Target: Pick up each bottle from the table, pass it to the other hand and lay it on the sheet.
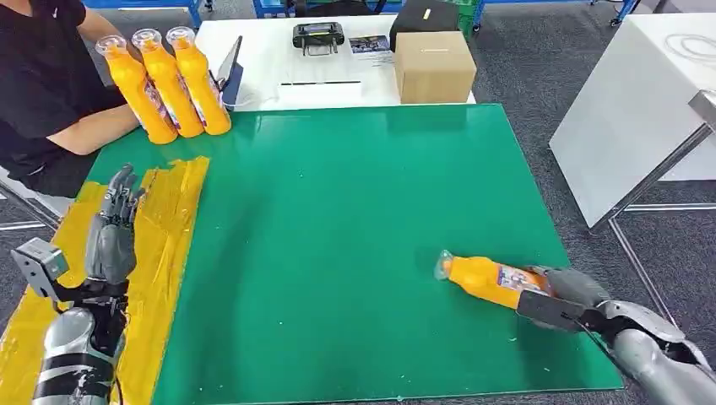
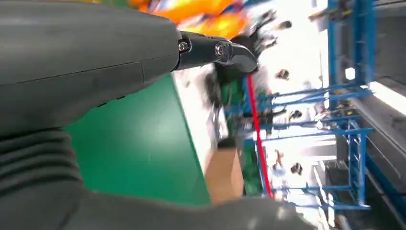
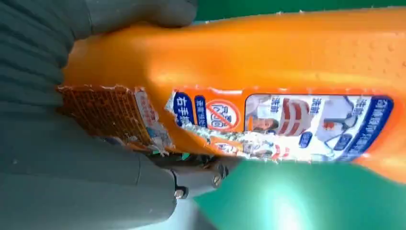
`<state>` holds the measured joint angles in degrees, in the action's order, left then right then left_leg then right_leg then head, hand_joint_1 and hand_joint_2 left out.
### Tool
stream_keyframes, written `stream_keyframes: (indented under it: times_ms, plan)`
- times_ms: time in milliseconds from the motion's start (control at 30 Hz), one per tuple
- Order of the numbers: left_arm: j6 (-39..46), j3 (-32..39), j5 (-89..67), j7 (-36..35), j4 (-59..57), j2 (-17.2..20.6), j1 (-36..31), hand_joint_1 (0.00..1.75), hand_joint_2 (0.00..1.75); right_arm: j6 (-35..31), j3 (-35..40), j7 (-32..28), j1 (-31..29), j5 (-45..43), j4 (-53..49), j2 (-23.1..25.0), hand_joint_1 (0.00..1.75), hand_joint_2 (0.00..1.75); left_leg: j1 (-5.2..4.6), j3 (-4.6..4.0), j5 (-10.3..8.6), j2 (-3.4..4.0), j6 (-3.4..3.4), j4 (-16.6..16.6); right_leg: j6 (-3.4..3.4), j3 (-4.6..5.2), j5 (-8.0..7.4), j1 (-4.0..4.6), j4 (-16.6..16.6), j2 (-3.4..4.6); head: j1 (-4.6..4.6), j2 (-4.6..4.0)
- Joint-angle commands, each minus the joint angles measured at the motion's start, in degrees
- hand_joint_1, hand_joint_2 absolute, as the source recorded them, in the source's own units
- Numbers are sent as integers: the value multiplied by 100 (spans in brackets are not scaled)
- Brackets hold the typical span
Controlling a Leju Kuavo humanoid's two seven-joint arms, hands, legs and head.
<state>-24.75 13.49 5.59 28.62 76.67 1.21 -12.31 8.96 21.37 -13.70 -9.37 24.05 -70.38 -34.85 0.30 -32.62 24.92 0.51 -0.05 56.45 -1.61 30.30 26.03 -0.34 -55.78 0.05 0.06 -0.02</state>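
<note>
R hand [image 1: 567, 287] wrapped round base of orange bottle [image 1: 485, 279], bottle lying on green mat [image 1: 355, 236], cap end pointing away from fingers; torn label [image 3: 268, 120] faces wrist cam. L hand [image 1: 114, 228] holds nothing, fingers apart, over yellow sheet [image 1: 169, 228]. 3 more bottles [image 1: 169, 80] upright beyond L fingertips, by person's arm [image 1: 93, 131].

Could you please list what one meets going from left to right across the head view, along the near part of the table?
Left hand over the yellow sheet → bare green mat → orange bottle lying on its side → right hand gripping it.
</note>
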Motion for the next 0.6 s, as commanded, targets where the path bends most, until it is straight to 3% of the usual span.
stream_keyframes:
  times_ms: [33,167,367,600]
  plan:
    - [365,-865,908,-965,299,-521,229,0,175,-710,-143,-181,-650,-467,-43,3293,175,175,21,19,4,66,-9,-7,12,5,-15,24,9,67,-11,0]
    - [535,-1207,1119,-1103,567,-512,424,0,175,-669,70,-32,-692,-500,-344,3412,175,175,23,-2,0,3,-5,8,5,19,2,16,-11,14,-13,0]
    - [536,-1272,1167,-1087,536,-394,419,0,175,-592,68,-208,-670,-600,-301,3357,175,175,20,-8,-1,-14,-1,5,-1,12,5,14,-9,-8,-13,0]
    - [607,-1842,1147,-1100,785,-437,616,0,175,-591,1002,-36,-1174,-626,67,4163,175,175,2,-19,4,11,-4,8,4,29,1,4,-13,18,-11,0]
